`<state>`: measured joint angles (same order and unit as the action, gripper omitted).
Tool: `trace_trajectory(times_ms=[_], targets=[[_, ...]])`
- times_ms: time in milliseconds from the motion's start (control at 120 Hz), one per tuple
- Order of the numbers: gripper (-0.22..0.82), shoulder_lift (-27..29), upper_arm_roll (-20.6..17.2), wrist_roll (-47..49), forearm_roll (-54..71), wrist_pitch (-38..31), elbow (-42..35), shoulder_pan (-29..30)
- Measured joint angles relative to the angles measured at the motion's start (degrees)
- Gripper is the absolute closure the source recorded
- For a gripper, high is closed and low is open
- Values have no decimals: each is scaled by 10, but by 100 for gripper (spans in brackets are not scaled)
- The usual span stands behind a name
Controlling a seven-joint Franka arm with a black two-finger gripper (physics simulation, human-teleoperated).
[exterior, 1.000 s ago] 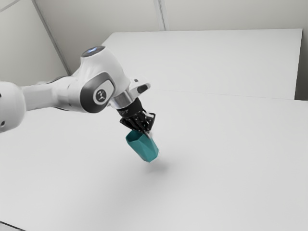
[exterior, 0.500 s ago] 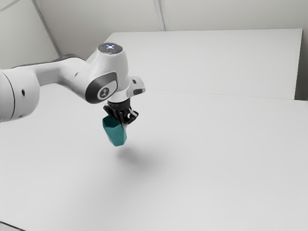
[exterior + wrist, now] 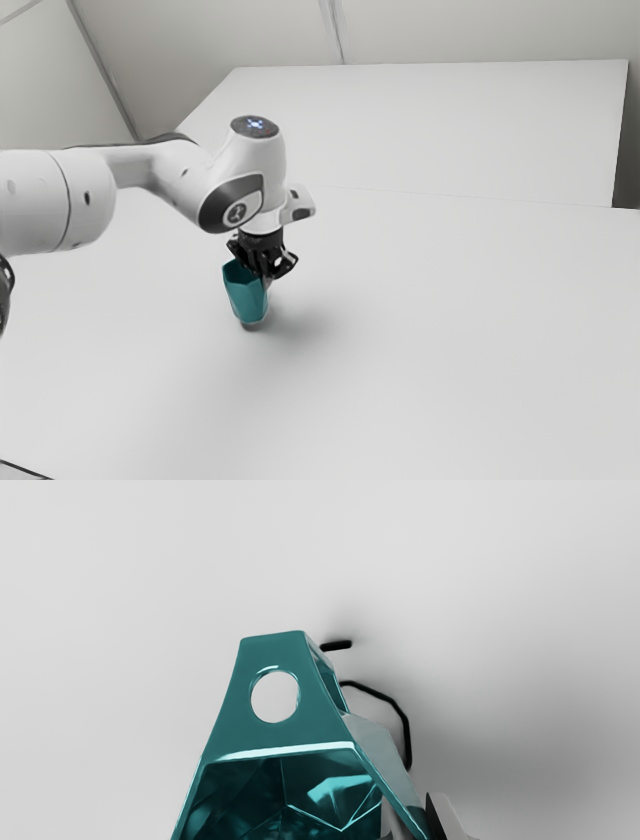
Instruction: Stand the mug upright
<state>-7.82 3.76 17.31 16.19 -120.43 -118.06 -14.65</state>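
And here the mug (image 3: 247, 297) is held by the end effector (image 3: 266, 282), its wall pinched between the two fingertips, one inside the mouth, one outside. The mug is carried just below the end effector, mouth up, slightly tilted, its holed handle (image 3: 280, 734) turned away from the fingers. Whether the worktop (image 3: 430, 340) is touched by the base cannot be told.

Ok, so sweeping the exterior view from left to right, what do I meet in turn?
The arm's thick, rounded white link → the faceted teal mug → the thin grey strip at the back.
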Motion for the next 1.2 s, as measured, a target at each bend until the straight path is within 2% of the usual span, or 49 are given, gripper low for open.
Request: trace_trajectory(times_ms=[300,392,592,708,850,1200], targets=[[77,-14,0,11,18,-6,0,0],[67,-14,0,11,16,-6,0,0],[31,-12,-2,8,12,0,23,-1],[18,-9,-5,8,8,9,49,-1],[9,29,-11,3,-27,32,67,2],[2,50,-22,-104,-120,195,260,6]])
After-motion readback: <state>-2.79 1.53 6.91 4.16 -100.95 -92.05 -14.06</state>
